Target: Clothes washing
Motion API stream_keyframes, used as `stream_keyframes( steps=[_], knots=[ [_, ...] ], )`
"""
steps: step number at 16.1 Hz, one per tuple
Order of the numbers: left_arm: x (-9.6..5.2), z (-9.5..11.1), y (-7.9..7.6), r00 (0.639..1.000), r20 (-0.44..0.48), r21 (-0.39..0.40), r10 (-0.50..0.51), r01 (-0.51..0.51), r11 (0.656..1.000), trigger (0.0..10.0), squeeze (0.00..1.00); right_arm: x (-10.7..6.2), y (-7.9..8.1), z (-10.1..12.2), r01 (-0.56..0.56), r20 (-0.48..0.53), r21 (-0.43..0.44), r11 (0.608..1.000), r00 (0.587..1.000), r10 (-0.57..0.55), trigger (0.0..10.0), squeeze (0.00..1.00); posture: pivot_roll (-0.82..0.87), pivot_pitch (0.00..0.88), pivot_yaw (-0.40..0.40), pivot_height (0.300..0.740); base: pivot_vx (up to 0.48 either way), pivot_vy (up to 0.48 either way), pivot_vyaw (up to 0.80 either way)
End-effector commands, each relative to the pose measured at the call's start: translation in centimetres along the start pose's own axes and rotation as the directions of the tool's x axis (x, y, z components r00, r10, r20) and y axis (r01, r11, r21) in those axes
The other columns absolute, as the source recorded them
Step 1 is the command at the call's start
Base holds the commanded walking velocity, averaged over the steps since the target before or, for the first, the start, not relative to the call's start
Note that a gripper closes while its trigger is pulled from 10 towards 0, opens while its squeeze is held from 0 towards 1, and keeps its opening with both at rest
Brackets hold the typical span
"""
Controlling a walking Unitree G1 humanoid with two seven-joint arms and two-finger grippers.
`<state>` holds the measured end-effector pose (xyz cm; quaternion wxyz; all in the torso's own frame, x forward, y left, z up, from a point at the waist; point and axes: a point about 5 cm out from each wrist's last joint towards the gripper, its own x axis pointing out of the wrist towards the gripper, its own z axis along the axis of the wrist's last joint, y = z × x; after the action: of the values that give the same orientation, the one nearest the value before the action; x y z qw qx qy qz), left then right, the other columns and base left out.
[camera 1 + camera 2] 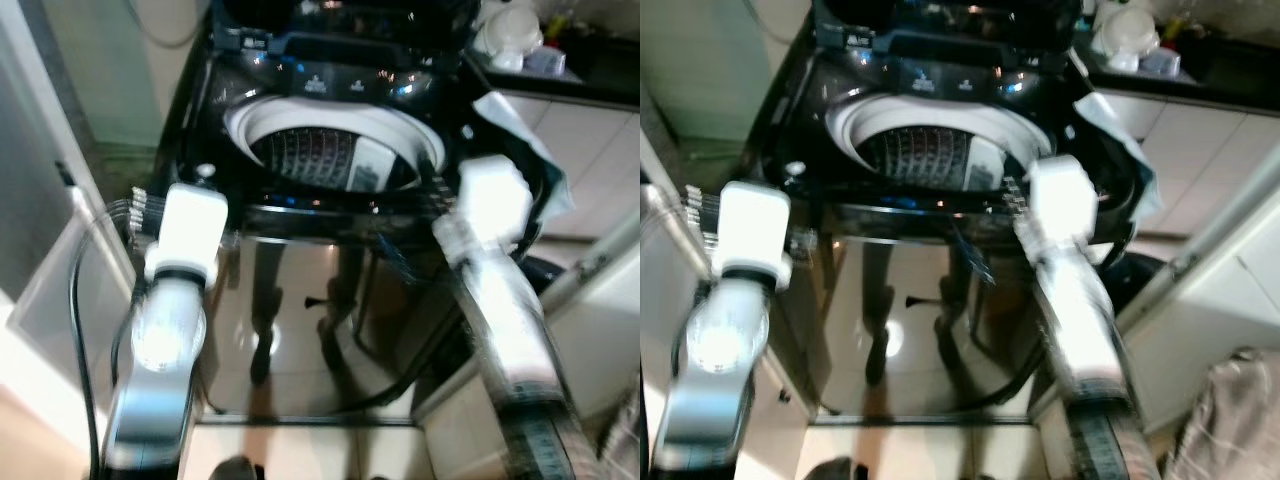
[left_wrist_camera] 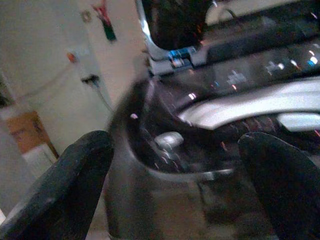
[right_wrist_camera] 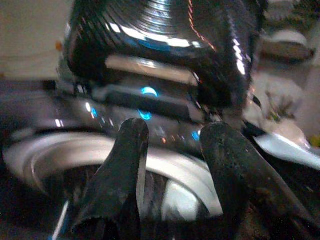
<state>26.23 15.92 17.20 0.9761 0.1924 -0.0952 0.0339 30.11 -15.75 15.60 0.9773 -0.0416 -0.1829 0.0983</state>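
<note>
Left eye view: a black top-loading washer (image 1: 330, 150) stands straight ahead with its lid raised. Its white-rimmed drum (image 1: 335, 150) is open, with a dark ribbed wall inside. The control panel (image 1: 335, 80) runs along the back edge. Both silver arms reach toward the front edge, one at each side of the opening. A pale cloth (image 1: 525, 140) hangs beside the right arm, at the washer's right corner. White dishes (image 1: 510, 35) sit on a dark tabletop (image 1: 590, 75) to the right.

Left wrist view: the left tool (image 2: 175, 175) is wide open, its fingers (image 2: 65, 185) well apart, facing the washer's front left corner.

Right wrist view: the right tool (image 3: 172, 150) is slightly open with nothing between its fingers (image 3: 125, 165), above the drum's white rim and pointing toward the lit panel.
</note>
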Motion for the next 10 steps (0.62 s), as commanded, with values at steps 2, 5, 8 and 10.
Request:
stream_keyframes(
  steps=[2,5,8,10],
  knots=[
    [-1.1,0.5,-0.7,0.999,0.013,-0.013,-0.052,0.052,0.999,10.0,0.0,-3.1,-1.3,-0.3,0.0,-0.068,-0.015,1.0,0.998,-0.001,10.0,0.0,0.1,0.0,-0.1,0.74,0.0,0.0,0.0],
    [-2.5,-1.6,-2.0,0.983,-0.091,0.046,-0.159,0.164,0.985,10.0,0.0,-6.0,-0.9,-4.5,0.046,-0.335,0.175,0.983,0.942,0.015,10.0,0.0,0.1,0.0,-0.079,0.74,0.0,0.0,0.0],
    [-0.7,-1.3,-1.4,0.969,-0.048,0.127,-0.244,0.248,0.96,10.0,0.0,-3.0,1.3,-5.2,-0.011,-0.294,0.137,0.991,0.954,0.052,10.0,0.0,0.1,0.0,0.018,0.74,0.0,0.0,0.0],
    [-0.3,-0.9,-1.0,0.969,-0.027,0.136,-0.247,0.249,0.959,10.0,0.0,-2.5,1.7,-4.9,0.011,-0.267,0.15,0.989,0.963,0.029,10.0,0.0,0.1,0.0,0.028,0.74,0.0,0.0,0.0]
  ],
)
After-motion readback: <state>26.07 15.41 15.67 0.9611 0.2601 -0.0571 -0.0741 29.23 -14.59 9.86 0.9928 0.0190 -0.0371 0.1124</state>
